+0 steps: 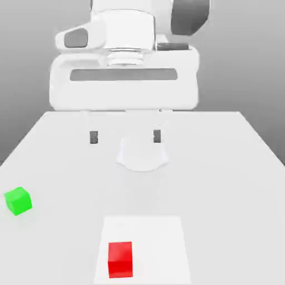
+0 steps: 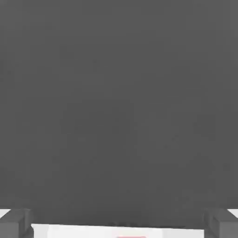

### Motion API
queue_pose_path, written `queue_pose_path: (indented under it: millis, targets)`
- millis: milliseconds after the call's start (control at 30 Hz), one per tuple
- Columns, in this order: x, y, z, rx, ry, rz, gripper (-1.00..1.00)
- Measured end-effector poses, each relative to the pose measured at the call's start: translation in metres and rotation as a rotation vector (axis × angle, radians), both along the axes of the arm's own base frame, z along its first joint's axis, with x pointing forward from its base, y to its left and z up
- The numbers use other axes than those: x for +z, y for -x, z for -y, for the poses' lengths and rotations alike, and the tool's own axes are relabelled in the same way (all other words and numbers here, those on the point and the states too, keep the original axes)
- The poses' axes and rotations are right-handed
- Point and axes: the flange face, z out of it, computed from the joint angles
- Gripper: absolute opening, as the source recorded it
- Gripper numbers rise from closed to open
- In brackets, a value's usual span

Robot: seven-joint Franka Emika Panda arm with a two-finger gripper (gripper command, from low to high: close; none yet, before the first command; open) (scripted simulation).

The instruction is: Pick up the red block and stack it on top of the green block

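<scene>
On the pale patch (image 1: 158, 247), the red block (image 1: 120, 260) looks light and stiff, best pinched mid-height across opposite faces by the wide-open, empty gripper (image 1: 125, 137).

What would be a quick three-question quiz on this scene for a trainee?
1. Which cube sits on the bright white patch of the tabletop?
2. True or false: the gripper is holding the green cube.
3. Fill in: in the exterior view, the green cube lies toward the view's ____ side.

Key:
1. The red cube.
2. False; the gripper is open and empty, and the green cube rests on the tabletop.
3. Left.
</scene>
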Motion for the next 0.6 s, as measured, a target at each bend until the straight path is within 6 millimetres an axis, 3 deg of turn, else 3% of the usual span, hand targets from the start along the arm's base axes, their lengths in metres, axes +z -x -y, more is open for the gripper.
queue_pose_path:
  millis: [133, 267, 433, 467, 600]
  targets:
    - [-0.079, 0.003, 0.008, 0.008, 0.006, -0.118, 0.0]
    - [-0.154, 0.019, 0.014, 0.02, 0.013, -0.236, 0.0]
    - [-0.224, 0.025, 0.016, 0.025, 0.016, -0.276, 0.0]
    - [-0.237, 0.026, 0.016, 0.025, 0.016, -0.276, -1.0]
    - [-0.237, 0.026, 0.016, 0.024, 0.016, -0.276, -1.0]
